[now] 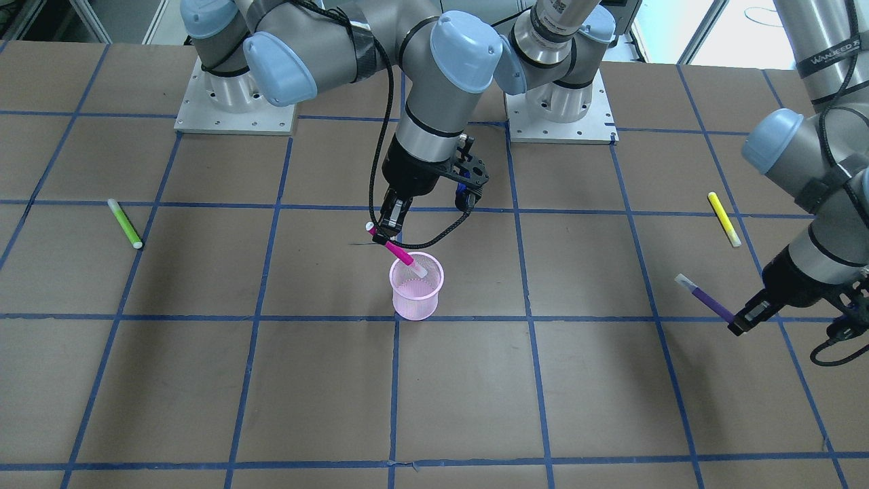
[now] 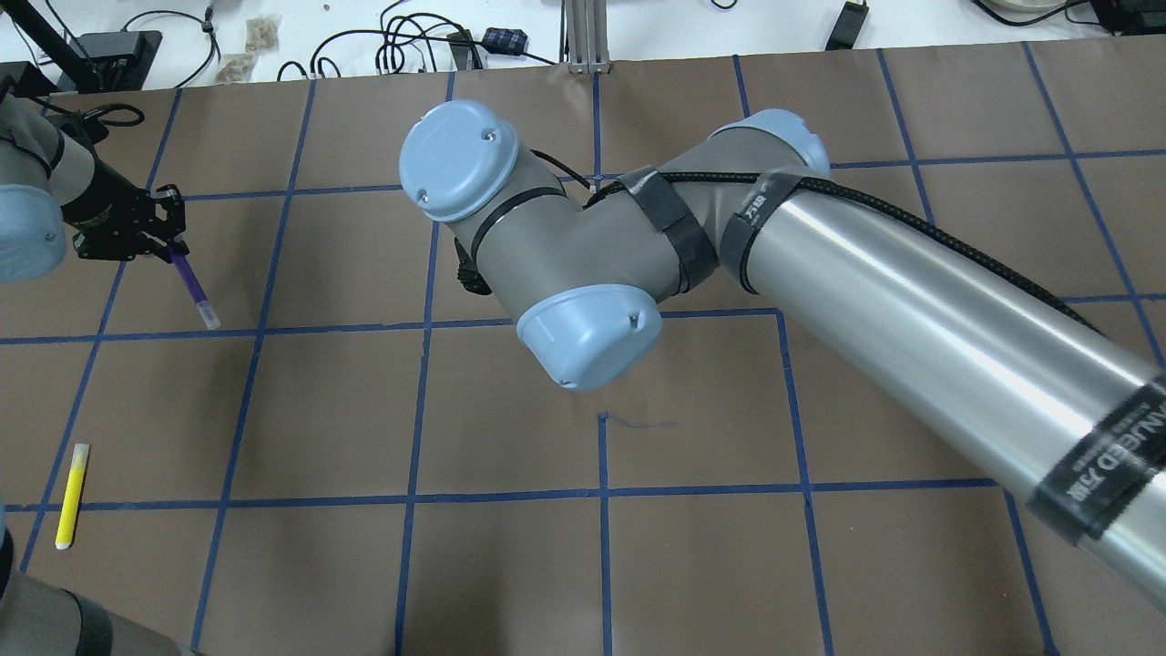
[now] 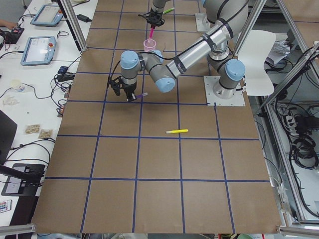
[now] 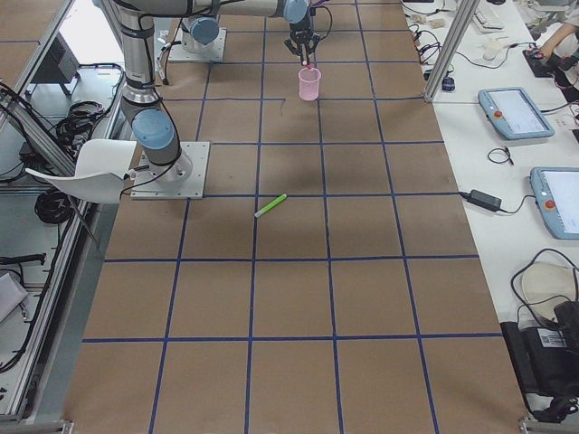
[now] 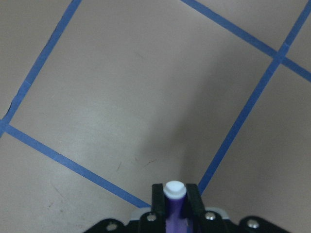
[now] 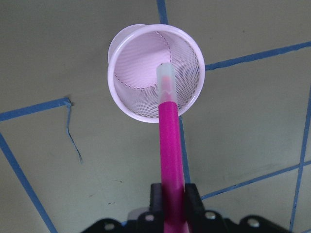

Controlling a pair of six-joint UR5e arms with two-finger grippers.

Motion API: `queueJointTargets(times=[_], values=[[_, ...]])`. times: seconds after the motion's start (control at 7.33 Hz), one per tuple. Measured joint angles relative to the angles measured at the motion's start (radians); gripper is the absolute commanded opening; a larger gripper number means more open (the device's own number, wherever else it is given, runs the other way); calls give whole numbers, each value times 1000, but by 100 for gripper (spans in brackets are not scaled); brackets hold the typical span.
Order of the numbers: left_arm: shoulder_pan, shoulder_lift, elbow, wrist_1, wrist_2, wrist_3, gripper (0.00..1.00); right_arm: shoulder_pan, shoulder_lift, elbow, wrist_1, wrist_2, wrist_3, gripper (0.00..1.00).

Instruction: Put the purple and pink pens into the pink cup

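The pink mesh cup stands upright near the table's middle. My right gripper is shut on the pink pen, held tilted with its pale tip over the cup's mouth. In the right wrist view the pink pen points into the cup. My left gripper is shut on the purple pen, held above the table far from the cup. The purple pen also shows in the overhead view and the left wrist view. The right arm hides the cup in the overhead view.
A yellow pen lies on the table near my left arm. A green pen lies on the side of my right arm. Blue tape lines grid the brown table. Both arm bases stand at the robot's edge.
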Motion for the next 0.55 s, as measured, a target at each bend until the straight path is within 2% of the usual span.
queueJointTargets(times=[0.14,0.27,0.41,0.55], values=[[0,0,0,0,-1,0,0,8,27,0,0,-9,-2,36],[0,0,0,0,-1,1,0,12,46,0,-10,-10,-12,72],[0,-1,0,1,-3,1,0,13,55,-1,-25,-6,-26,95],[0,-2,0,1,-3,1,0,9,55,-3,-31,-2,-34,95]])
